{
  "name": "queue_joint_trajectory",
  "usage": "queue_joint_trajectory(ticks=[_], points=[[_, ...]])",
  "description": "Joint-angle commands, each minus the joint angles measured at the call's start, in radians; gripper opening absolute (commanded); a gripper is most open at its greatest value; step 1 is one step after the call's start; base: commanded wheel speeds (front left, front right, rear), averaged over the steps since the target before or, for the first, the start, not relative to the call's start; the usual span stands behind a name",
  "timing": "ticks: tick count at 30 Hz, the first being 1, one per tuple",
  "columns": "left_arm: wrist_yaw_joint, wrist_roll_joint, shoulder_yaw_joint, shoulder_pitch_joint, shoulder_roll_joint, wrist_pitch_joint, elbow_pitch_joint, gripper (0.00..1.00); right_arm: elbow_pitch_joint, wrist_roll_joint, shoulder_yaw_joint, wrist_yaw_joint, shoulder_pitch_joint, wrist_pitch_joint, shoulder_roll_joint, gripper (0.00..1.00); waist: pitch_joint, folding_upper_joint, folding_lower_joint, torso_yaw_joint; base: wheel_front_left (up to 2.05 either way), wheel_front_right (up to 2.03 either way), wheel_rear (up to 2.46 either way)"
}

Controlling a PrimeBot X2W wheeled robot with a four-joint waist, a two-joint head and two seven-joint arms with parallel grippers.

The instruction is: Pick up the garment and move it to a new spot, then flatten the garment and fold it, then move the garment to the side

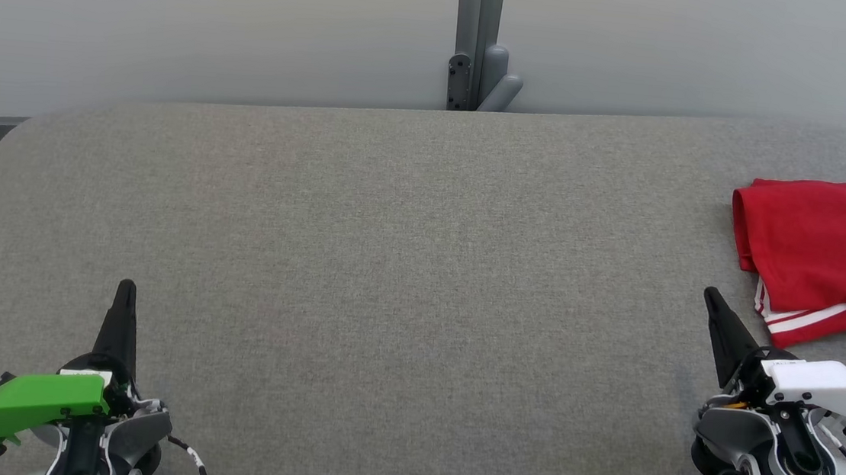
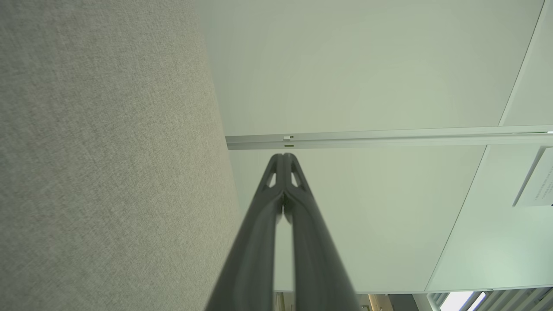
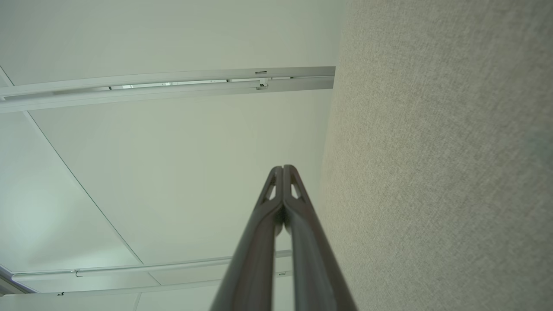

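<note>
Garment (image 1: 827, 257) first: it lies at the far right of the table (image 1: 390, 265), cut off by the right edge of my head view. Working from the left, my left gripper (image 1: 126, 290) sits low at the near edge, jaws clenched on nothing, fingers pointing away from me. I read that as a parked pose, well apart from the cloth. The middle of the table is bare grey fabric. My right gripper (image 1: 710, 295) mirrors the left, jaws pressed together and empty, its tip near the garment's near corner but not touching it. The garment is red, doubled over into a compact stack with a rounded fold along its left side. White stripes show at the lower hem, and part of a dark print runs out of view. To me it looks folded and set aside.
</note>
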Motion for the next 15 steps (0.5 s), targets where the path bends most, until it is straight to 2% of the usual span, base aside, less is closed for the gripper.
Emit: queue_joint_trajectory(ticks=[1,15], points=[[-0.007,0.001,0.003,-0.014,0.001,0.003,0.001,0.0,0.002,0.003,-0.003,0.0,-0.007,0.003,0.0,0.0,0.0,0.0,0.0,0.0,0.0,0.0,0.0],[-0.006,0.003,0.005,-0.014,-0.001,0.004,0.001,0.0,0.002,-0.001,-0.005,0.0,-0.007,0.005,0.001,0.0,0.0,0.0,0.0,0.0,0.0,0.0,0.0]])
